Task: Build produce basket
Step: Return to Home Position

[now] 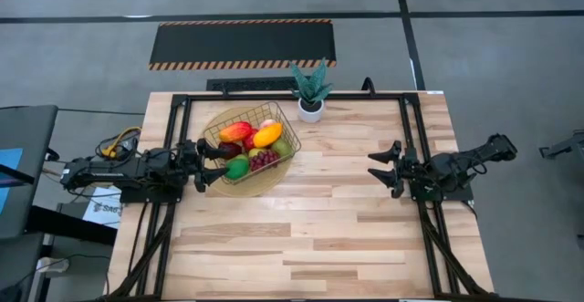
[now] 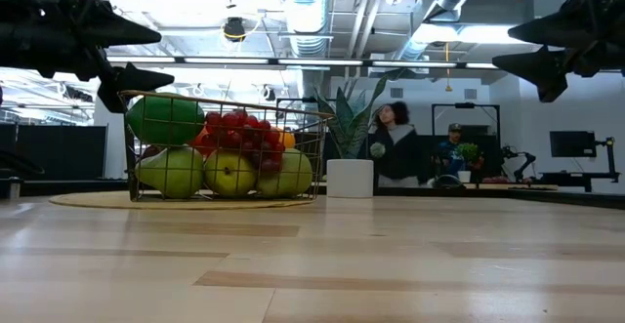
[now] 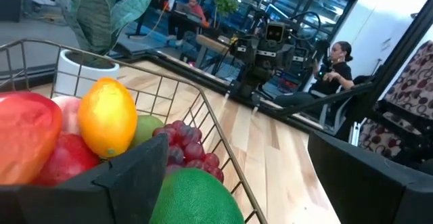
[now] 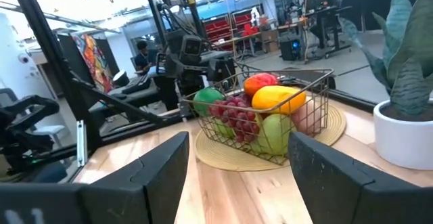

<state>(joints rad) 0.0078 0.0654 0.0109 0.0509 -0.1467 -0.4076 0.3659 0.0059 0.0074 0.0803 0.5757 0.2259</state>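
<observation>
- The table point(image 1: 301, 238) shows bare wood on the near side, from 4 to 8 o'clock.
- The left gripper point(image 1: 212, 162) is at 9 o'clock. It hangs above the table, just beside the basket's edge. Its two fingers are spread wide and hold nothing.
- The right gripper point(image 1: 383, 168) is at 3 o'clock, well apart from the basket. It hangs above the table too. Its fingers are spread wide and hold nothing.
- The basket point(image 1: 216, 130) sits at 10 o'clock on a round mat point(image 1: 274, 182).
- The toy fruits point(image 1: 251, 147) lie piled inside the basket. There is a red mango point(image 1: 235, 131), a yellow mango point(image 1: 267, 136), purple grapes point(image 1: 265, 161) and a big green fruit point(image 1: 237, 167). Yellow-green pears point(image 2: 231, 174) lie at the bottom.
- A spiky plant point(image 1: 311, 85) in a white pot point(image 1: 311, 112) stands at 12 o'clock, near the mat.
- Far off in the room behind the table there are two people point(image 2: 394, 142).
</observation>
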